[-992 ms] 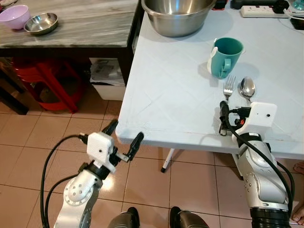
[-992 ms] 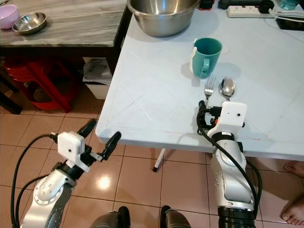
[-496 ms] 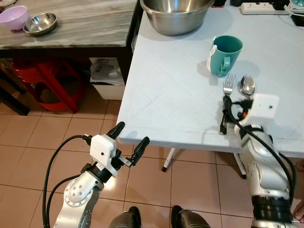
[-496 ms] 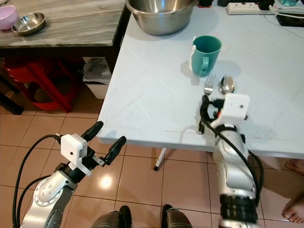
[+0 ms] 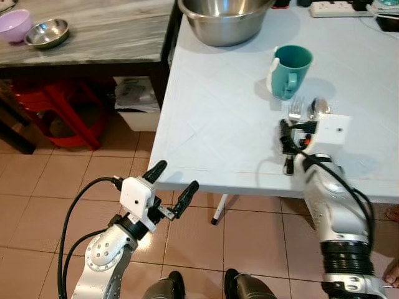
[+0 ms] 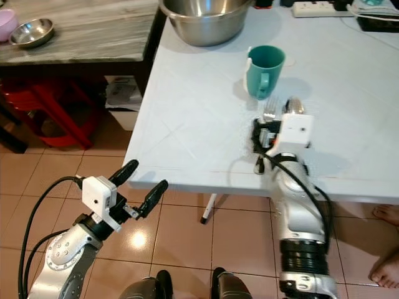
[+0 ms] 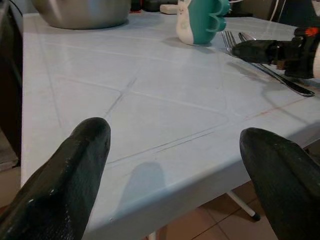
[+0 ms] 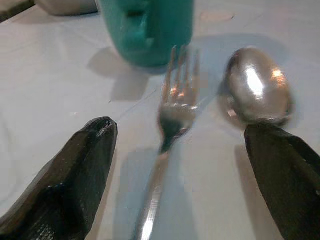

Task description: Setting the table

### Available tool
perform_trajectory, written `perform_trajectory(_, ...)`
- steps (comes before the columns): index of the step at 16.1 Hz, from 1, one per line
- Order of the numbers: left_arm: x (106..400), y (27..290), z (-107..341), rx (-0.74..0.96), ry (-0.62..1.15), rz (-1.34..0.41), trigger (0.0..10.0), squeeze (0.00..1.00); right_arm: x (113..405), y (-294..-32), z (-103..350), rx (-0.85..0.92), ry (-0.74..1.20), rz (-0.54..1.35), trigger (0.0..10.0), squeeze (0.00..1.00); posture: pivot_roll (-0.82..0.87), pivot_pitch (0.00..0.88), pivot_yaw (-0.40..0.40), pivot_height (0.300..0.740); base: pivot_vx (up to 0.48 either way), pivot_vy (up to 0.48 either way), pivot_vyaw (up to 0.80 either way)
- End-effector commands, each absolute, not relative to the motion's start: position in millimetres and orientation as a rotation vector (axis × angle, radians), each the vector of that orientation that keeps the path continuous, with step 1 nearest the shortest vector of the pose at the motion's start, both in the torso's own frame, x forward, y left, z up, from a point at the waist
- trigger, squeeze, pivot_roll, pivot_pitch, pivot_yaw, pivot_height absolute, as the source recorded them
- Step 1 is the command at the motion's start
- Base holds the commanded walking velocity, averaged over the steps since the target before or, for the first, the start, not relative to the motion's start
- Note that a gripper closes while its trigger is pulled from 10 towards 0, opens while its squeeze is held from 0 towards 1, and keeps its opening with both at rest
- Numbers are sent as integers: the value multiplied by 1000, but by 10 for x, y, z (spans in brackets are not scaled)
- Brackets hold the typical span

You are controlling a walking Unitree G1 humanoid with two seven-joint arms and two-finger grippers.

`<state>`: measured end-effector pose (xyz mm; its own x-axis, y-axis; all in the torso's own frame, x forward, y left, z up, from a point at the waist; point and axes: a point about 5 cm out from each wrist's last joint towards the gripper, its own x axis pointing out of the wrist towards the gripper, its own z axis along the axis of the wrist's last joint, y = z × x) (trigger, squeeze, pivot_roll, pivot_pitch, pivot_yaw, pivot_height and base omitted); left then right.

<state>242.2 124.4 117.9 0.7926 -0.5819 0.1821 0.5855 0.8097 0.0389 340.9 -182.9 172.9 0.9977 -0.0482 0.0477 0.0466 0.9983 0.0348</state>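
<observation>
Teal mug (image 5: 291,70) behind fork (image 5: 295,111), spoon (image 5: 320,106)

Between my right jaws lies the silver metal fork (image 8: 165,125); the teal ceramic mug (image 8: 147,27) blocks straight ahead, bare pale-blue desk (image 5: 218,118) beside.

A dark bench with a grey marbled top (image 5: 106,34) stands beside the pale one, carrying a lilac bowl (image 5: 14,25) and, just beside it, a small steel bowl (image 5: 46,33). Beneath it sit a red plastic stool (image 5: 59,103) and a white bin (image 5: 138,103). A white power strip (image 5: 333,8) lies at the far edge, over terracotta floor tiles (image 5: 37,199)
</observation>
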Motion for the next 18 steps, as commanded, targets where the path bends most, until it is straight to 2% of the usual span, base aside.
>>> perform_trajectory(1,2393,1266,1159,-14,-178,-626,10000,0,3433,-1716,1706,40,-20,0,4510,0,-86,262,86,740,0,0,0)
perform_trajectory(2,2389,1260,1156,-19,-177,-627,10000,0,3438,-1680,1685,41,-3,13,2941,0,-84,263,85,740,0,0,0)
perform_trajectory(3,2384,1258,1153,-23,-176,-630,10000,0,3448,-1609,1664,48,6,38,824,0,-86,265,83,740,0,0,0)
perform_trajectory(4,2381,1257,1154,-24,-177,-630,10000,0,3453,-1565,1669,53,7,51,0,0,-85,265,81,740,0,0,0)
perform_trajectory(6,2378,1257,1158,-22,-178,-630,10000,0,3454,-1535,1663,46,17,58,0,0,-84,265,79,740,0,0,0)
perform_trajectory(8,2374,1253,1158,-20,-181,-632,10000,0,3424,-1597,1540,24,95,18,0,0,-83,265,76,740,0,0,0)
perform_trajectory(12,2370,1253,1147,-24,-178,-630,10000,0,3351,-1707,1468,2,133,-34,0,0,-88,263,77,740,0,0,0)
perform_trajectory(13,2371,1253,1144,-23,-178,-633,10000,0,3331,-1737,1452,-4,143,-52,3490,0,-91,263,78,740,0,0,0)
perform_trajectory(14,2375,1253,1139,-21,-177,-639,10000,0,3310,-1771,1434,-5,150,-67,3176,0,-94,264,79,740,0,0,0)
perform_trajectory(15,2376,1253,1139,-21,-178,-641,10000,0,3306,-1783,1428,-7,154,-73,2431,0,-94,264,79,740,0,0,0)
perform_trajectory(16,2381,1246,1141,-22,-179,-649,10000,0,3301,-1817,1411,-3,165,-86,0,0,-94,264,79,740,0,0,0)
perform_trajectory(18,2394,1236,1147,-23,-182,-656,10000,0,3314,-1861,1417,2,169,-98,0,0,-97,259,84,740,0,0,0)
